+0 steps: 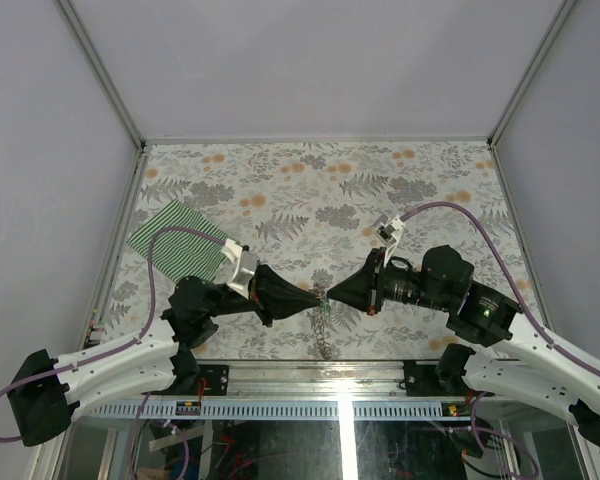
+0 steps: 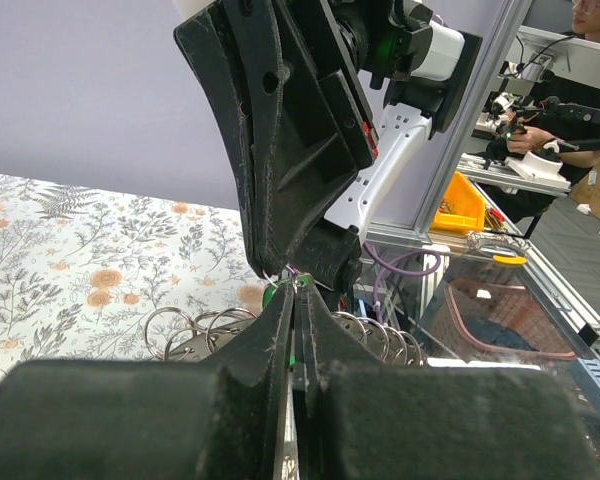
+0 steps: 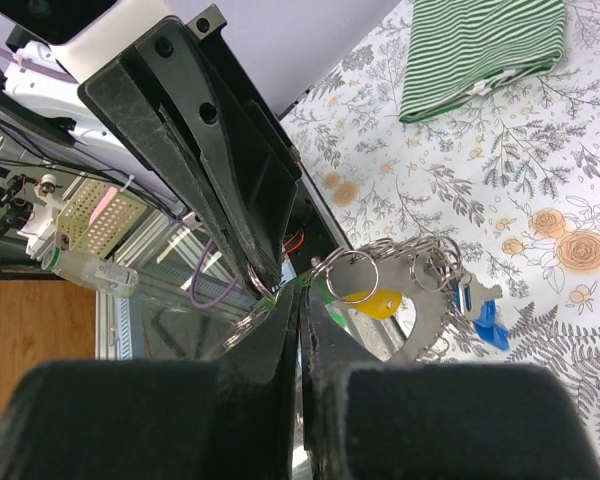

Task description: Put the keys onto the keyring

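Yellow and blue keys (image 3: 372,300) on keyring (image 3: 420,262)

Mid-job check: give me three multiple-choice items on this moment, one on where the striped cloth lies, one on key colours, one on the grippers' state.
1. Where does the striped cloth lie?
A. In the far right corner.
B. On the left half of the table.
C. Off the table.

2. Which key heads hang from the keyring in the right wrist view?
A. Yellow and blue.
B. Black and white.
C. Orange and purple.

3. How do the left gripper and right gripper stand?
A. Both wide open.
B. Far apart at opposite edges.
C. Both shut, tips meeting.

Answers:
1. B, the cloth lies flat left of centre.
2. A, a yellow key and a blue key hang there.
3. C, the closed fingers meet tip to tip near the front middle.
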Available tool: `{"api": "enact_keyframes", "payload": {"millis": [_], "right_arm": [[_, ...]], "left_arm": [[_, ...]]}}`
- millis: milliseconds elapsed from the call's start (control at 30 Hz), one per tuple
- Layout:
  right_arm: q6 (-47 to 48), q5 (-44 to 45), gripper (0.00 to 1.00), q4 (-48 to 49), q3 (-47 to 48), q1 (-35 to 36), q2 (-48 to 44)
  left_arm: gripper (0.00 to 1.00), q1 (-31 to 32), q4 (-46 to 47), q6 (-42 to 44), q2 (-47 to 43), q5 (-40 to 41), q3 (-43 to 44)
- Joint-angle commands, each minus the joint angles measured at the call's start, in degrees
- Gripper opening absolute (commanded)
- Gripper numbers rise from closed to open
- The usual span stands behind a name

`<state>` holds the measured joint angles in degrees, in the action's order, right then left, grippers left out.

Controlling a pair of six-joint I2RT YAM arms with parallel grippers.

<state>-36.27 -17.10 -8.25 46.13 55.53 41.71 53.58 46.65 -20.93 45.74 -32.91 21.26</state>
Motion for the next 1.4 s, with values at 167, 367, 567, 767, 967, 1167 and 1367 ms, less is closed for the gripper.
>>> {"api": "enact_keyframes", "payload": {"millis": [167, 367, 567, 767, 967, 1167, 1367], "right_arm": [[1.26, -0.14, 0.17, 3.41, 0.49, 0.33, -0.31], [5.21, 5.29, 0.41, -2.08, 2.58, 0.29, -1.33], [10.14, 14.41, 0.48, -7.15, 4.19, 0.3, -4.14], [15.51, 23.09, 0.66, -14.25, 7.46, 0.33, -5.04], [18.51, 31.0, 0.91, -27.4, 15.28, 0.3, -0.22], [18.63, 28.57, 0.99, -29.05, 15.67, 0.29, 2.07], [17.58, 28.63, 0.99, -28.5, 12.72, 0.3, 1.4]], "left_arm": [[0.0, 0.13, 5.85, 0.64, 0.37, 0.07, 3.21], [0.0, 0.21, 4.03, 0.89, 0.13, 0.32, 3.29], [0.0, 0.2, -2.91, 1.78, -0.61, 4.66, 4.23], [0.0, 0.18, -18.21, 4.53, -0.61, 14.26, 7.53], [0.0, 0.12, -33.54, 6.74, 1.38, 23.86, 12.5], [0.0, 0.05, -39.46, 7.46, 8.91, 27.95, 16.35], [0.0, -0.25, -39.58, 8.35, 19.12, 29.79, 20.72]]}}
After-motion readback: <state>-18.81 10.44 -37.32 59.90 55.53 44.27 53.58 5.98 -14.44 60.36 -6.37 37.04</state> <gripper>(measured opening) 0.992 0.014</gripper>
